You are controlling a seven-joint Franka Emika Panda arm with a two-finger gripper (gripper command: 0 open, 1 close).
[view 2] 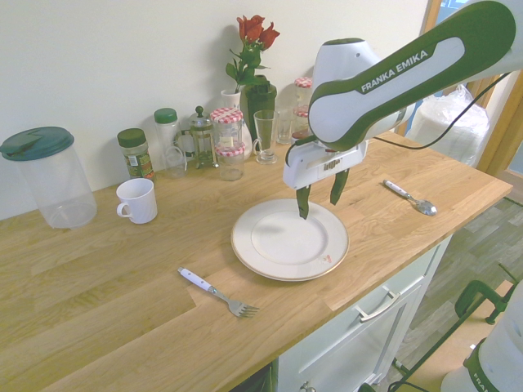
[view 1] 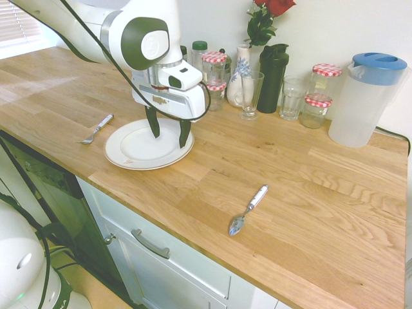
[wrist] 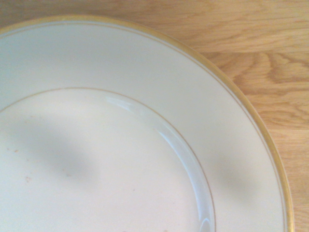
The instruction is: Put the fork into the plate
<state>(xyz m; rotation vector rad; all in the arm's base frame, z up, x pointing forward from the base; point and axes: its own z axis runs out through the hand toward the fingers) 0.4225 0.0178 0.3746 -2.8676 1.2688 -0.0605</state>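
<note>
Fork (view 1: 96,129) lies beside plate (view 1: 122,156), apart from gripper (view 1: 168,133).

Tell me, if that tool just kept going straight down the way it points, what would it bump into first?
Most likely the plate. The tool hangs open over it, pointing down, and the wrist view shows only bare plate below. The fork lies off to the side on the counter.

The wrist view crops the plate (wrist: 145,145) at three edges; the fork's (view 1: 96,129) tines are too small to count
</note>
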